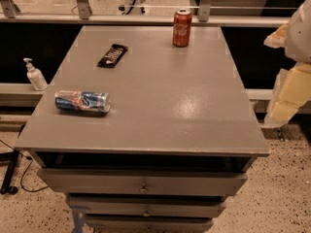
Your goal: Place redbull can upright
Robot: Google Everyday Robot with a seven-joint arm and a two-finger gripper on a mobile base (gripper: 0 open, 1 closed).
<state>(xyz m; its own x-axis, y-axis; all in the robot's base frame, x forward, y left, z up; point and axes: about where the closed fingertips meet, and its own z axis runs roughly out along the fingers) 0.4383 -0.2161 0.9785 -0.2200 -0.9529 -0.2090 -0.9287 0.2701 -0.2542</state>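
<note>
The redbull can [82,101] lies on its side near the left front of the flat grey desk [160,106]. The pincer [286,98] hangs off the right edge, and it is released. The can is smooth, round metal and may roll, so grab its middle and tip it up slowly.

The redbull can [82,101] lies sideways on the table [170,96]; gripper [290,98], seemingly, at right.

Rounded white shell on the arm [302,33], seen just off the right edge of the table [170,106]. Below it, also right of the table, the gripper [290,97]: blocky pale-yellow segments, matte.
</note>
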